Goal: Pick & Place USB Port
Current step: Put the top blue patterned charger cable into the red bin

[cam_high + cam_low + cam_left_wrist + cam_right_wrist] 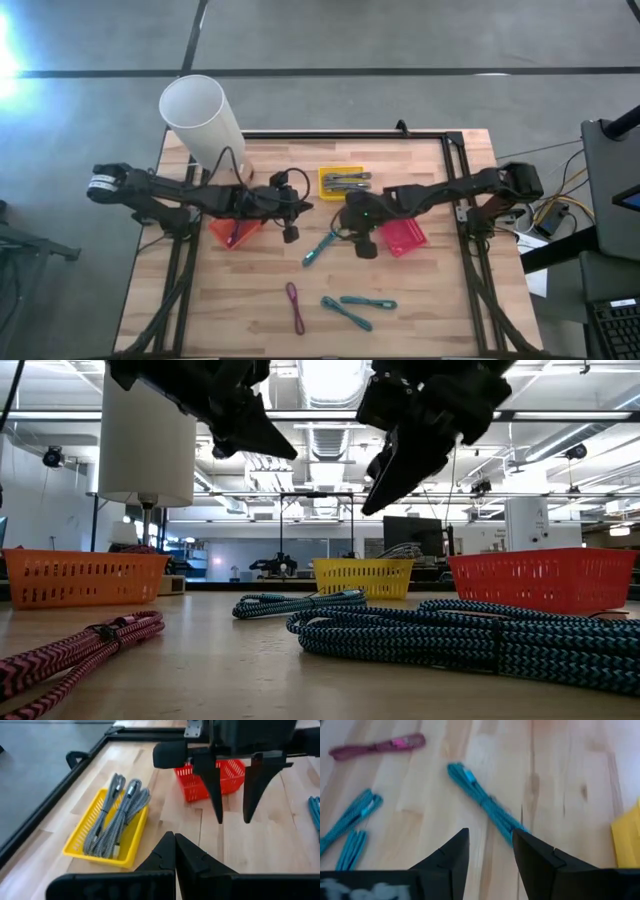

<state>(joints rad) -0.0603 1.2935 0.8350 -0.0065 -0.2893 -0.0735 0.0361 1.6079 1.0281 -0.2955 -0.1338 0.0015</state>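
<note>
Fingers [537,862] over teal cable [482,800] — apart.

The bench [420,300] is pale, matt jointed wood. The teal cables [440,632] look braided cloth. The yellow basket [90,822] is glossy perforated plastic.

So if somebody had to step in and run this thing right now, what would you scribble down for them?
Left gripper: shut, empty, hanging above the table near the orange basket.
Right gripper: open, empty, hanging over one end of a teal cable in the table's middle.
Cables: grey ones already in the yellow basket. Loose on the wood are that teal cable, two more teal cables nearer the front edge, and a pink cable.
Red basket: sits under the right arm; it looks empty.
Done: the grey cables and a pink one in the orange basket look sorted.
Left: the four loose cables; the closest teal one seems the likely next pick.
</note>
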